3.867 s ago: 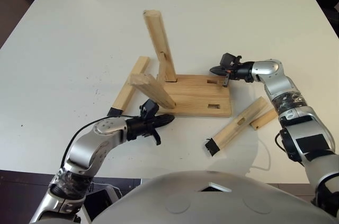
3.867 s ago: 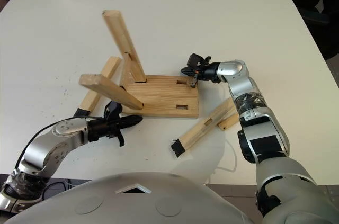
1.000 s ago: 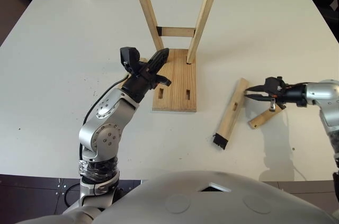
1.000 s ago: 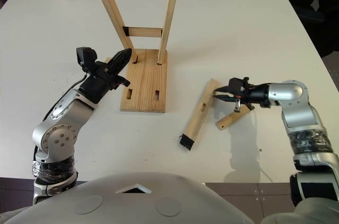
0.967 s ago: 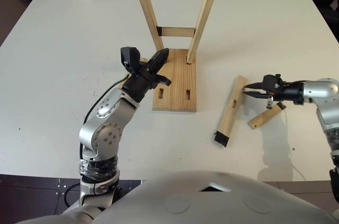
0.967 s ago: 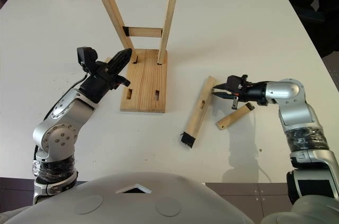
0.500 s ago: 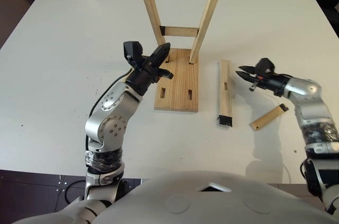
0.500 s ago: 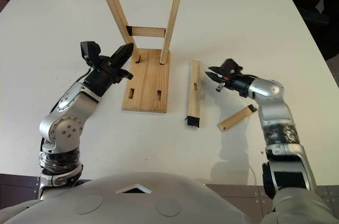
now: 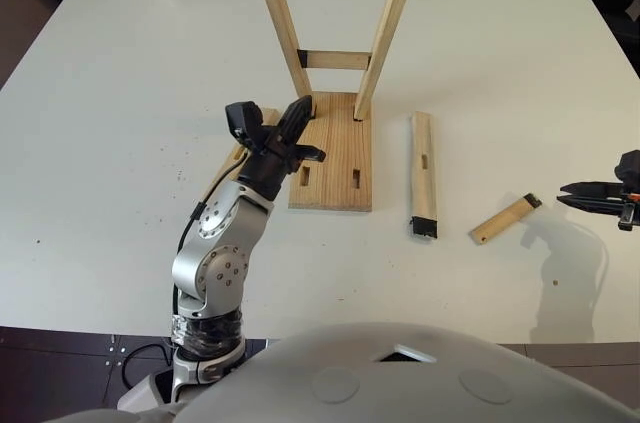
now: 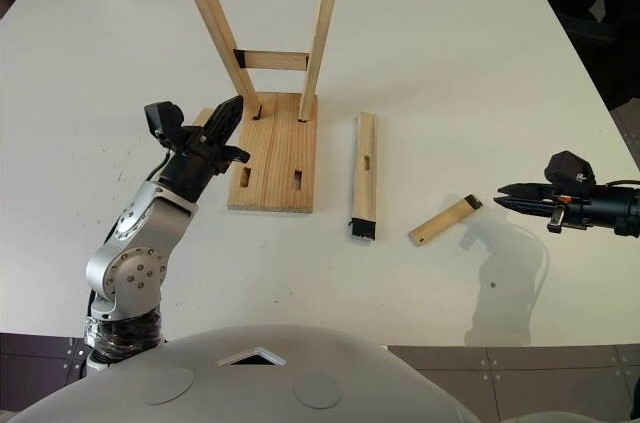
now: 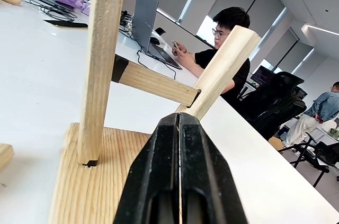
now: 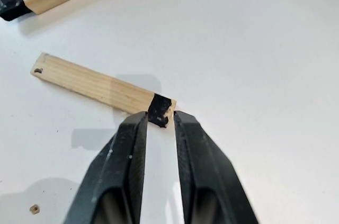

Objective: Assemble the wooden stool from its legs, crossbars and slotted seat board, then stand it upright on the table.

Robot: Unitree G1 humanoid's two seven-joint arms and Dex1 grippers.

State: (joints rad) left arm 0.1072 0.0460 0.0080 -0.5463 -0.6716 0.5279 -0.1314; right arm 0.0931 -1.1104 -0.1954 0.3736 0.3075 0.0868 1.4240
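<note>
Black right gripper [image 10: 508, 199], jaws slightly apart, nothing held, hovers well right of seat board [image 10: 272, 168]. Loose crossbar [image 10: 440, 221] lies flat on white surface [image 10: 480, 63] between gripper and board, apart from gripper. Its long axis runs roughly toward gripper, black-tipped end nearest. Right arm clearly nearer. Spare leg [image 10: 364, 175] lies just right of board, parallel to its long edge. Pressed shut and empty, left gripper [image 10: 232, 111] sits at board's left edge, near two slotted-in legs [image 10: 222, 38].

I see a plain white tabletop [image 9: 120, 93] under a pale, straight-grained wooden seat board [image 9: 330, 158]. The loose light-wood leg [image 9: 423, 173] and the short light-wood crossbar [image 9: 505, 219] each end in black.
</note>
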